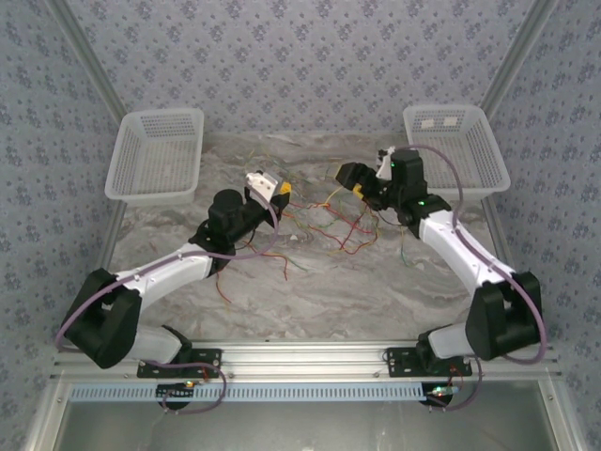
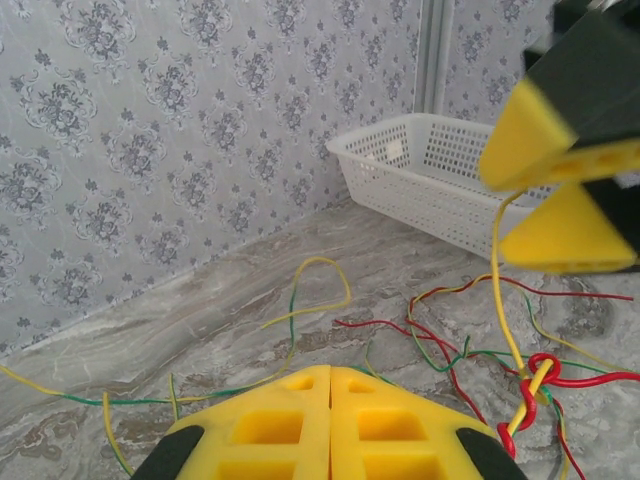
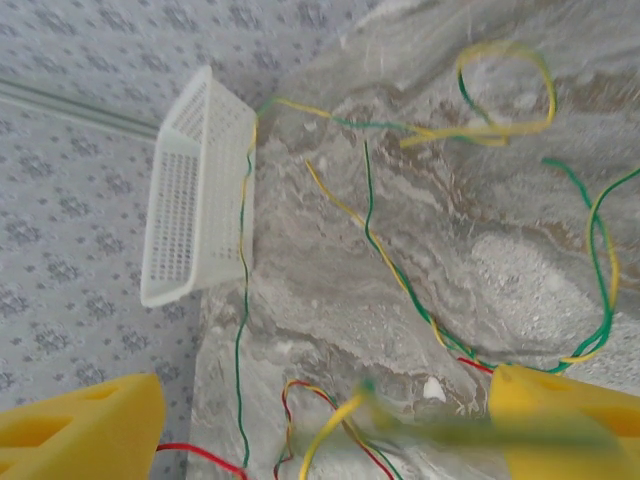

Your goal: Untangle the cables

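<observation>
Your thin, wavy red, yellow and green cables (image 1: 343, 225) sprawl across the grey marble-patterned table (image 1: 376, 301), between the two arms. They look feather-light, floppy and springy, so pulling one will likely drag its neighbours along. The best hold looks to be just beside the red-and-yellow twisted knot (image 2: 540, 385). Your left gripper (image 2: 330, 385) has its yellow fingers pressed together; I can't tell whether a strand is pinched. Your right gripper (image 3: 328, 400) is spread wide. No readable writing anywhere.

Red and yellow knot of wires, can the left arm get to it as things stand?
Probably yes: the knot sits just ahead and right of the left arm, jaws shut, nothing between. The right arm holds its open jaws close above, possibly crowding the approach.
</observation>
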